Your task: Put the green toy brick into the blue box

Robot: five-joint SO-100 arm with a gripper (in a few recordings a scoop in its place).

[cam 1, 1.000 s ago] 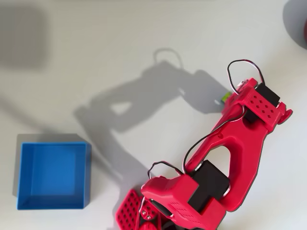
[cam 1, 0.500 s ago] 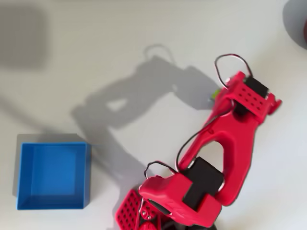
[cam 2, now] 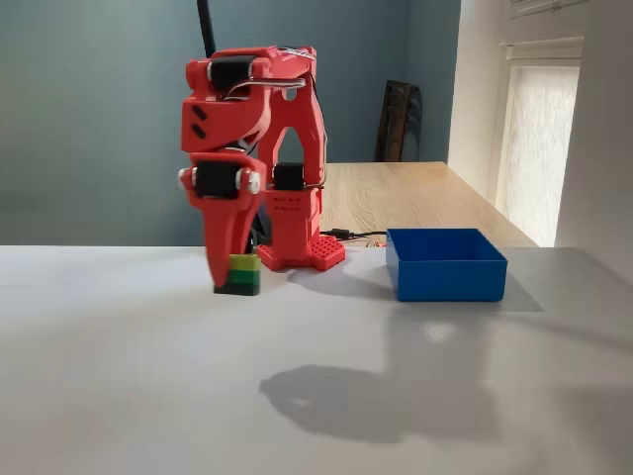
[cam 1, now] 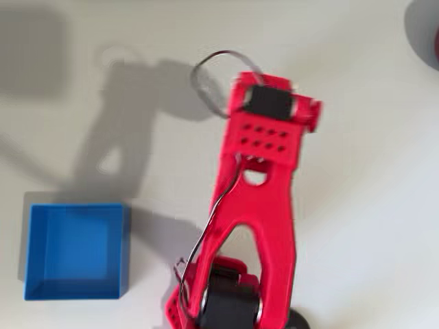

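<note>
In the fixed view my red gripper (cam 2: 235, 281) points straight down and is shut on the green toy brick (cam 2: 243, 274), lime on top and darker green below. The brick hangs at the fingertips, and the arm's shadow lies apart on the white table nearer the camera. In the overhead view the wrist (cam 1: 269, 116) covers both the fingers and the brick. The blue box (cam 1: 77, 291) sits at the lower left there, well left of the arm. In the fixed view the blue box (cam 2: 445, 277) is to the right of the gripper.
The arm's red base (cam 2: 297, 252) stands behind the gripper in the fixed view. A dark round object (cam 1: 426, 31) lies at the overhead view's top right corner. A wire loop (cam 1: 206, 68) sticks out from the wrist. White table surface surrounds the box.
The arm has swung from the right side toward the middle of the overhead view, carrying the brick. The green sliver seen beside the wrist earlier is now covered by it.
</note>
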